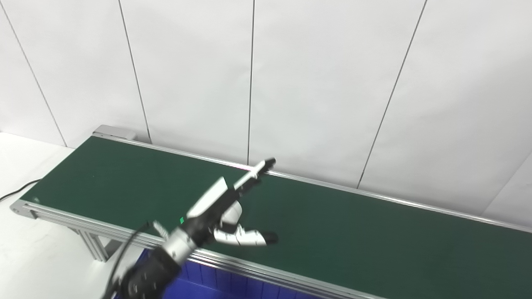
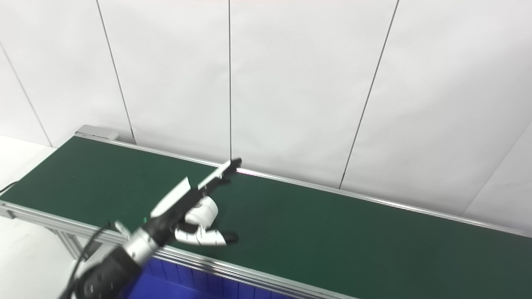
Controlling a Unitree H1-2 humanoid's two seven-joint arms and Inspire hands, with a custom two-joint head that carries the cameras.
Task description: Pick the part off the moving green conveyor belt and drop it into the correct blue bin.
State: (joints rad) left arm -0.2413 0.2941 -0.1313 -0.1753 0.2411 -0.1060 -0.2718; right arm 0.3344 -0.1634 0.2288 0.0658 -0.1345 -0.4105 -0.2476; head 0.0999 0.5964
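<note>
The green conveyor belt runs from upper left to lower right with a silver frame. A white round part shows on it, partly hidden by my left hand. My left hand reaches in from the bottom left and hovers over the belt's near half, open and empty, fingers stretched toward the far rail and thumb spread to the right. It also shows in the right eye view. A blue bin sits below the belt's near rail at the bottom edge, mostly hidden. My right hand is not in view.
A white panelled wall stands right behind the belt. The belt's left end rests on metal legs over a white floor, with a black cable at the far left.
</note>
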